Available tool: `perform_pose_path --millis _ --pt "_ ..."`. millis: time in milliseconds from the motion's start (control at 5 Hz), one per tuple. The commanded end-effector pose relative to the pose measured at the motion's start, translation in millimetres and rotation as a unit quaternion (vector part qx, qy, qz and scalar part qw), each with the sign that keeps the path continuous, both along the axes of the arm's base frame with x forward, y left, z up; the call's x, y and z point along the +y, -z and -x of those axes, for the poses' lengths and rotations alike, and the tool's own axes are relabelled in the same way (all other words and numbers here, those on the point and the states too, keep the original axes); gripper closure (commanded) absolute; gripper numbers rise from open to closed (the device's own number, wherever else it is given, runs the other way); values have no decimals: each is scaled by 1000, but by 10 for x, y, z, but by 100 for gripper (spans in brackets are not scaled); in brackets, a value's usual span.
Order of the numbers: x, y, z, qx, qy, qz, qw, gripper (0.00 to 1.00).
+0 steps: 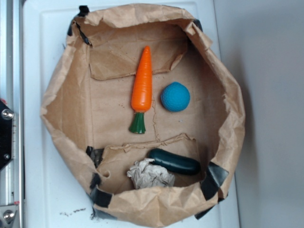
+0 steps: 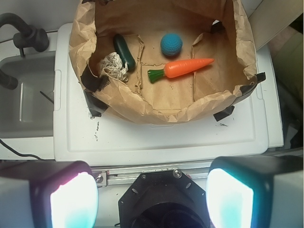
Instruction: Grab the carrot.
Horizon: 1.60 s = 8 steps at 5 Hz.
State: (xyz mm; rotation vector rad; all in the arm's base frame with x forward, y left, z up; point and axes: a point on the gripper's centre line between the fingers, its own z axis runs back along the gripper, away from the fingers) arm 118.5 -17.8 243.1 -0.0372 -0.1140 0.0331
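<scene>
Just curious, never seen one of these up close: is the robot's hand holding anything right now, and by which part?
Nothing is held. The hand is open and empty, well away from the paper bag, where the carrot lies untouched.

So there's a crumpled brown paper bag (image 1: 61, 109) rolled down into a shallow open tray, patched with strips of black tape (image 1: 100, 195) around the rim. It sits on a white plastic lid (image 1: 42, 190). Inside, a textured blue ball (image 1: 175, 96) rests on the flat paper floor. In the exterior view, down at the near end, a dark green cucumber toy (image 1: 174, 160) lies tilted, with a scrunched wad of whitish paper (image 1: 150, 175) touching it on the left. Wrist view also shows a grey sink (image 2: 23, 104) with a black faucet (image 2: 26, 34) off to the left.
</scene>
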Motion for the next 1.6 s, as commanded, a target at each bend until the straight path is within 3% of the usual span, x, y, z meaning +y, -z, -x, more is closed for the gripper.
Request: perform_pose_path --millis 0,200,400,600,800,1400 --pt "0 0 0 0 0 0 1000 0" --pt "-94 -45 -439 -22 -32 1 999 0" --pt "-83 58 -783 -22 -49 -14 998 0" --pt "25 97 -991 -32 -75 -17 997 0" --pt "333 464 -1123 12 -187 -59 980 0" --pt "333 464 -1123 12 -187 -59 980 0"
